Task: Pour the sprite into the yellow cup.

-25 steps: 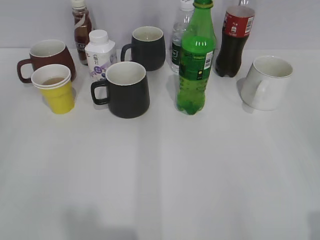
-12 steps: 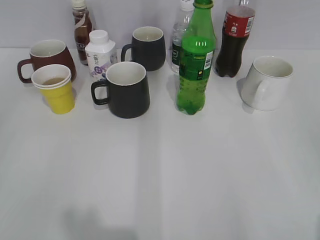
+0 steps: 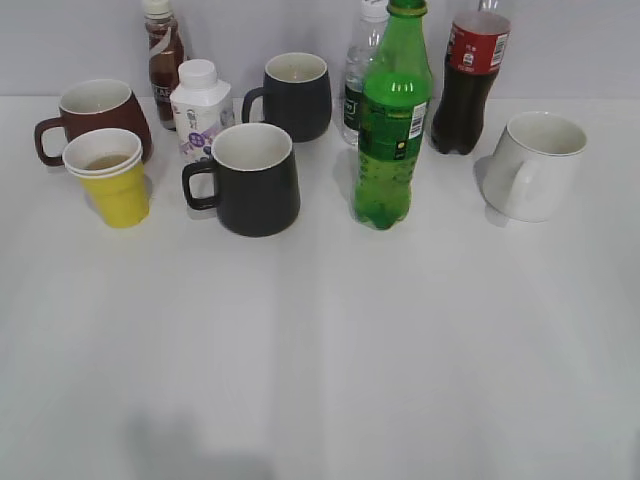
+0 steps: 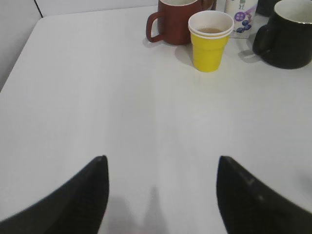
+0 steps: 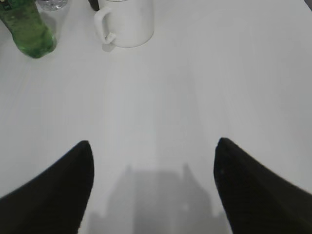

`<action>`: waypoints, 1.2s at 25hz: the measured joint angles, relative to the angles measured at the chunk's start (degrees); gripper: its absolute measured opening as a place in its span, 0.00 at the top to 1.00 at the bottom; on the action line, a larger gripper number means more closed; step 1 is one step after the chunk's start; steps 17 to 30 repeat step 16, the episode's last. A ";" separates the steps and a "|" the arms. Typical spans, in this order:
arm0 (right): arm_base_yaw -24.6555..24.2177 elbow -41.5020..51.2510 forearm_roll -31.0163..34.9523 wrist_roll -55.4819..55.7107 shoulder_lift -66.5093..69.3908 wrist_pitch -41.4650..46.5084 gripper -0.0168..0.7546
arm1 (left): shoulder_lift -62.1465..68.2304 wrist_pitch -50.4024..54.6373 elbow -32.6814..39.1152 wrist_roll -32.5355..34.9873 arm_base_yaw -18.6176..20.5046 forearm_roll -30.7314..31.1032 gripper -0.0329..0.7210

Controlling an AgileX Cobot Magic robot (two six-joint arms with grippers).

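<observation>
The sprite (image 3: 393, 120), a tall green bottle with its cap on, stands upright at centre right of the white table; its base shows in the right wrist view (image 5: 27, 29). The yellow cup (image 3: 110, 180) stands at the left, in front of a dark red mug (image 3: 92, 113); it also shows in the left wrist view (image 4: 210, 40) with a little brownish liquid inside. My left gripper (image 4: 161, 163) is open and empty, near the table's front, well short of the cup. My right gripper (image 5: 152, 148) is open and empty, short of the bottle. Neither gripper shows in the exterior view.
Two black mugs (image 3: 250, 180) (image 3: 295, 95), a white mug (image 3: 535, 165), a small white milk bottle (image 3: 200, 108), a brown drink bottle (image 3: 163, 60), a clear water bottle (image 3: 358, 70) and a cola bottle (image 3: 470, 80) crowd the back. The table's left edge (image 4: 17, 58) shows.
</observation>
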 joint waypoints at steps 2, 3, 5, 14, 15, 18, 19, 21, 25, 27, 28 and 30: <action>0.00 0.00 0.00 0.00 0.00 0.00 0.23 | 0.00 0.00 0.00 0.00 0.00 0.00 0.26; 0.00 0.00 0.00 -0.05 0.00 0.00 0.23 | 0.00 0.00 0.00 0.00 0.00 0.00 0.26; 0.00 0.00 0.00 -0.05 0.00 0.00 0.23 | 0.00 0.00 0.00 0.00 0.00 0.00 0.26; 0.00 0.00 0.00 -0.05 0.00 0.00 0.23 | 0.00 0.00 0.00 0.09 0.00 0.00 0.26; 0.00 0.00 0.00 -0.05 0.00 0.00 0.23 | 0.00 0.00 0.00 0.09 0.00 0.00 0.26; 0.00 0.00 0.00 -0.05 0.00 0.00 0.23 | 0.00 0.00 0.00 0.09 0.00 0.00 0.26; 0.00 0.00 0.00 -0.05 0.00 0.00 0.23 | 0.00 0.00 0.00 0.09 0.00 0.00 0.26; 0.00 0.00 0.00 -0.05 0.00 0.00 0.23 | 0.00 0.00 0.00 0.09 0.00 0.00 0.26; 0.00 0.00 0.00 -0.05 0.00 0.00 0.23 | 0.00 0.00 0.00 0.09 0.00 0.00 0.26; 0.00 0.00 0.00 -0.05 0.00 0.00 0.23 | 0.00 0.00 0.00 0.09 0.00 0.00 0.26; 0.00 0.00 0.00 -0.05 0.00 0.00 0.23 | 0.00 0.00 0.00 0.09 0.00 0.00 0.26; 0.00 0.00 0.00 -0.05 0.00 0.00 0.23 | 0.00 0.00 0.00 0.09 0.00 0.00 0.26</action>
